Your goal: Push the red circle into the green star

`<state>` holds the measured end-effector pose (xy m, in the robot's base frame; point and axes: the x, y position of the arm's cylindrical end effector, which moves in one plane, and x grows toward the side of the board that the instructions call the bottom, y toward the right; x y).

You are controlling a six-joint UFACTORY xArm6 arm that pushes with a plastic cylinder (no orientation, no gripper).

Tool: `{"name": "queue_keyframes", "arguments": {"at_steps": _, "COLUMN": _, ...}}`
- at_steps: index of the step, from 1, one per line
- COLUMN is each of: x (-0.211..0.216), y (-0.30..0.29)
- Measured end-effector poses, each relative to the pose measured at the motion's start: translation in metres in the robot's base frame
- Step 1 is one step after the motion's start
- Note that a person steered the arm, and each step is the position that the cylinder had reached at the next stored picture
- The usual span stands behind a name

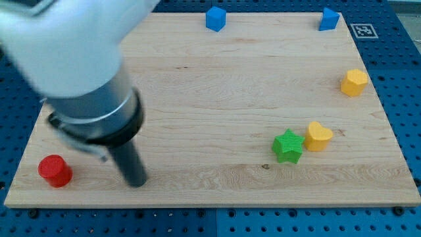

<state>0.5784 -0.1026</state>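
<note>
Red circle (54,170) at tabletop (210,99) lower left, just left of tool tip (136,181), not touching. Green star (288,146) well right. Tool: plain rod, holding nothing.

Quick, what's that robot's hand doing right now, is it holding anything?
No gripper here: just a rod. My tip holds nothing; it rests on the board right of the red circle, not touching it, far left of the green star.

My tip (136,181) rests on the wooden board (197,85), with the red circle block (54,170) near it toward the view's left. The green star block (288,145) lies well apart toward the view's right, touching a yellow heart block (319,135).
</note>
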Motion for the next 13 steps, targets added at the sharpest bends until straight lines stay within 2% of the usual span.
{"name": "queue_keyframes", "arguments": {"at_steps": 1, "x": -0.05, "y": 0.038}}
{"name": "queue_keyframes", "arguments": {"at_steps": 2, "x": -0.068, "y": 0.05}}
{"name": "queue_keyframes", "arguments": {"at_steps": 3, "x": -0.068, "y": 0.046}}
{"name": "queue_keyframes", "arguments": {"at_steps": 4, "x": -0.068, "y": -0.014}}
{"name": "queue_keyframes", "arguments": {"at_steps": 5, "x": -0.067, "y": -0.099}}
{"name": "queue_keyframes", "arguments": {"at_steps": 6, "x": -0.045, "y": -0.179}}
{"name": "queue_keyframes", "arguments": {"at_steps": 7, "x": -0.01, "y": -0.192}}
{"name": "queue_keyframes", "arguments": {"at_steps": 8, "x": -0.01, "y": -0.192}}
{"name": "queue_keyframes", "arguments": {"at_steps": 11, "x": 0.001, "y": -0.092}}
{"name": "queue_keyframes", "arguments": {"at_steps": 13, "x": 0.038, "y": -0.137}}
